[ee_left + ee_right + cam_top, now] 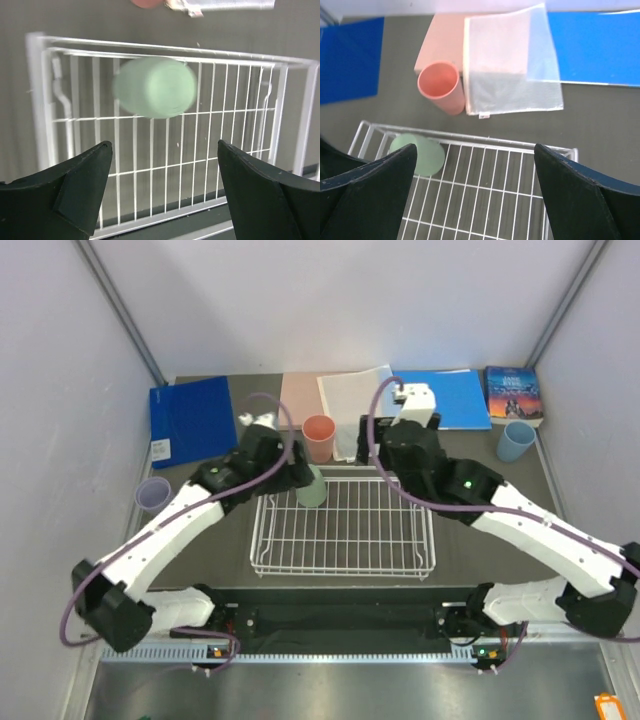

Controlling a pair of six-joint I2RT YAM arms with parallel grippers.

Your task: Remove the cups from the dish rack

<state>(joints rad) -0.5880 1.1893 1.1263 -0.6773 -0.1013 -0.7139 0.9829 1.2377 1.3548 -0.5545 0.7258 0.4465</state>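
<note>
The white wire dish rack [340, 562] sits mid-table. A pale green cup [311, 486] stands in its far left corner, seemingly mouth down. My left gripper [297, 472] is open right beside it; in the left wrist view the cup [155, 87] lies ahead of the open gripper [165, 150], untouched, inside the rack [165, 48]. My right gripper [372, 452] is open and empty above the rack's far edge [520, 146]; its view [475, 155] shows the green cup [417, 154] and a salmon cup [440, 86]. The salmon cup [319, 437], a light blue cup [516, 441] and a lavender cup [153, 493] stand on the table.
Blue folders lie at back left [193, 420] and back right [455, 398]. A pink sheet [298, 395] and a translucent pouch [355, 405] lie behind the rack. A book [513, 393] lies at the back right. Grey walls close in both sides.
</note>
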